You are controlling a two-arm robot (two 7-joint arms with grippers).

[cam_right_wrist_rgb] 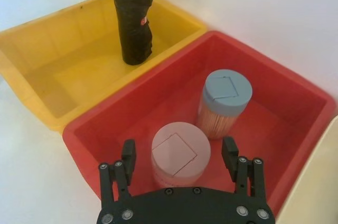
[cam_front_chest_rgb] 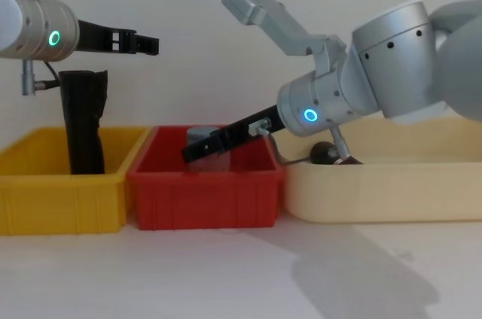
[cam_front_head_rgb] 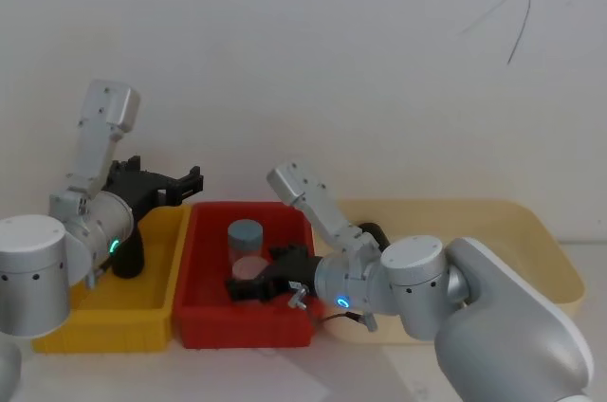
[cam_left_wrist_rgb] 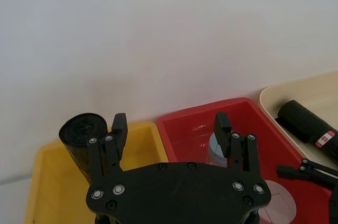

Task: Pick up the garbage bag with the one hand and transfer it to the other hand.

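White wall behind: your left gripper (cam_front_chest_rgb: 147,44), fingers apart, hovers above the yellow bin (cam_front_chest_rgb: 60,198); your right gripper (cam_right_wrist_rgb: 179,155), fingers apart, dips into the red bin (cam_right_wrist_rgb: 296,102); garbage bag (cam_left_wrist_rgb: 309,126) lies in the cream tray (cam_left_wrist_rgb: 280,89).

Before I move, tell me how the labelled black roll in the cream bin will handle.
The garbage bag roll lies on its side in the cream bin, so it will probably roll if nudged. Its smooth plastic may slip. Tightly wound, it likely stays stiff.

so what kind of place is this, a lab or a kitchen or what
Probably a robot test bench in a lab: a bare white wall, a white table, and a row of yellow bin, red bin and cream bin for sorting.
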